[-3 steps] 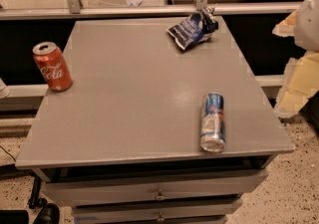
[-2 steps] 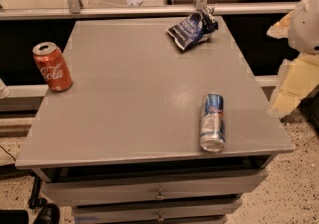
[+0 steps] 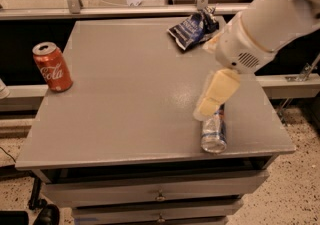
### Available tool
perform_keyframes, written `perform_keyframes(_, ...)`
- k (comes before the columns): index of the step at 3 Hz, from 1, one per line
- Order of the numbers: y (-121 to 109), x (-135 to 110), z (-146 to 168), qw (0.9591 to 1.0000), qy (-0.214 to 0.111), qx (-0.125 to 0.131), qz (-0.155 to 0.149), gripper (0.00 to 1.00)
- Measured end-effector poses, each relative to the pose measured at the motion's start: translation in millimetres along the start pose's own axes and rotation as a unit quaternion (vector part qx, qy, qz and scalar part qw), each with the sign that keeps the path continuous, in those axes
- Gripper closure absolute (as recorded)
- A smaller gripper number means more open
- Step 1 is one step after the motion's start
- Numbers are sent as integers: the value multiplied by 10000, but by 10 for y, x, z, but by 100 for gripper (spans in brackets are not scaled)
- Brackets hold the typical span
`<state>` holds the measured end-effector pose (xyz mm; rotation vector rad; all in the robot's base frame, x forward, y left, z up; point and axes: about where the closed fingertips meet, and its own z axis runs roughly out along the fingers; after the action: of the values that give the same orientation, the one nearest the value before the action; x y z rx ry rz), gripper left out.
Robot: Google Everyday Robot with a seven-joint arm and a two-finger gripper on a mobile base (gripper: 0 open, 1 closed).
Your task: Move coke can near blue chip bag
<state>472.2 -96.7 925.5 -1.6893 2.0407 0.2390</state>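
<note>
The coke can (image 3: 52, 67) stands upright at the left edge of the grey table (image 3: 135, 99), red with white script and a silver top. The blue chip bag (image 3: 192, 28) lies crumpled at the table's far side, right of centre. My gripper (image 3: 215, 96) hangs from the white arm (image 3: 260, 24) that reaches in from the upper right, over the right part of the table. It is far from the coke can and holds nothing that I can see.
A slim blue-and-silver can (image 3: 214, 128) lies on its side near the table's front right corner, partly under the gripper. Drawers (image 3: 160, 196) sit below the tabletop. A rail and glass panel (image 3: 125, 9) run behind the table.
The arm has swung in from the right edge of the view to over the table's right side, above the lying can. The cans and the bag have not moved.
</note>
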Motion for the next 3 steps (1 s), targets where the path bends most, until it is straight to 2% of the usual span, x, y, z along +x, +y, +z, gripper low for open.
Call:
perform_keyframes(1, 133, -639, 569, 9957, -880, -296, 28, 0)
perform_keyframes(2, 201, -1333, 914, 9829, -1755, -490, 282, 0)
perform_keyframes(3, 139, -1448, 893, 9802, -1922, -344, 318, 0)
